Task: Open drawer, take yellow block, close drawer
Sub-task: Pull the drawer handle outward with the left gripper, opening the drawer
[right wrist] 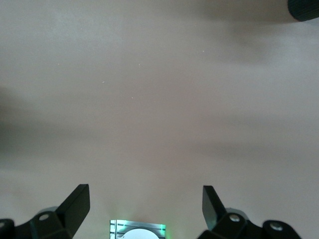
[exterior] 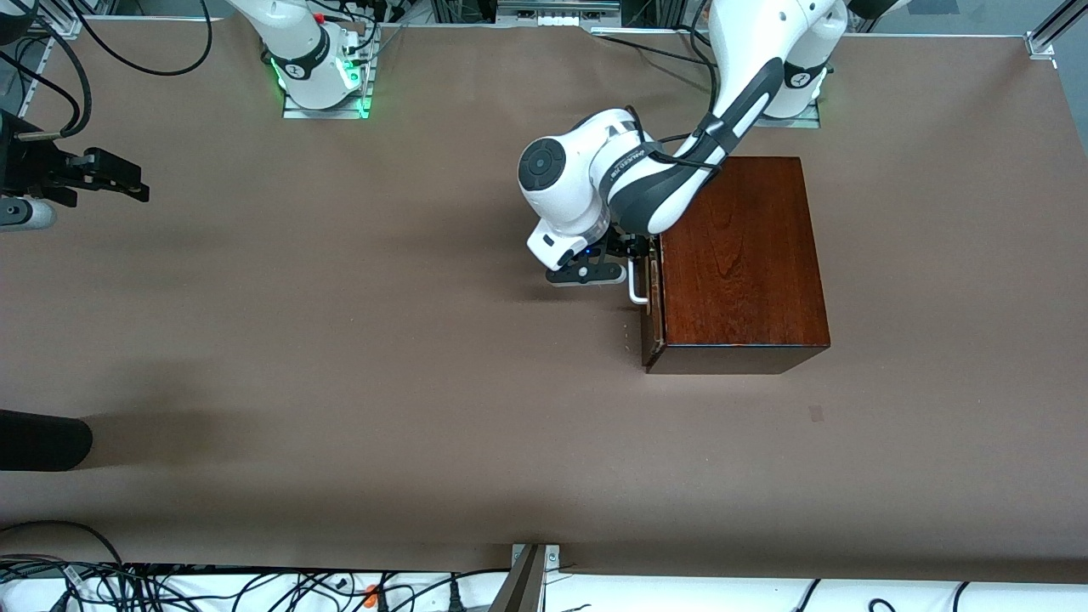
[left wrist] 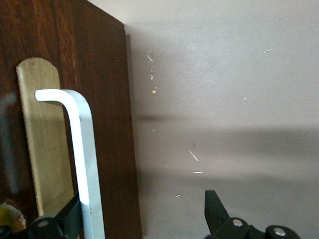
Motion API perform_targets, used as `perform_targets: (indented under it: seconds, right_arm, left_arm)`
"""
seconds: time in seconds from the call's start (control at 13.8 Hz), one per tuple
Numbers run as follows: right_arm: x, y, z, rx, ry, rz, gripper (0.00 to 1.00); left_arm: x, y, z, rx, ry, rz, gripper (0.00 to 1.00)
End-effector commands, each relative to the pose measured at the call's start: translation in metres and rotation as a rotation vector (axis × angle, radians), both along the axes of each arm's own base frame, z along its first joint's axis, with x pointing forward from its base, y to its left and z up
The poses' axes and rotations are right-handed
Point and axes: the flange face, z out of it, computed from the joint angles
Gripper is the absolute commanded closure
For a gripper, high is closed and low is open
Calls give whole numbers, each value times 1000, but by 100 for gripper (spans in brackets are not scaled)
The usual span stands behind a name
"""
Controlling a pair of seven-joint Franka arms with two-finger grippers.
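Observation:
The dark reddish-brown wooden box [exterior: 739,255] stands toward the left arm's end of the table. Its drawer [exterior: 652,314] sits pushed in, dark front [left wrist: 99,74] facing the right arm's end. My left gripper [exterior: 639,255] is open at the white bar handle [exterior: 636,291]. In the left wrist view the handle [left wrist: 82,149] runs between the spread fingers of the left gripper [left wrist: 142,206], close against one fingertip [left wrist: 72,214]. The yellow block is hidden. My right gripper [exterior: 127,183] waits open over bare table at the right arm's end, nothing between its fingers [right wrist: 77,201].
A black rounded object [exterior: 42,439] pokes in at the right arm's end of the table, nearer the front camera. Cables [exterior: 170,586] lie along the table edge nearest that camera. The right arm's base [exterior: 319,76] glows green.

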Motion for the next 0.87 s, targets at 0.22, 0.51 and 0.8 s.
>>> perform_targets:
  seconds: [0.22,0.51,0.8]
  right_arm:
    - [3,0,5,12,-10,6,0]
    - [3,0,5,12,-8,6,0]
    - [3,0,5,12,-8,6,0]
  left_arm:
    - [-13,-58,-7,-69,-22,19,0]
    - [-16,-81,-4,-101,-39,37,0]
    - [-21,-98,1,-128,-48,35,0]
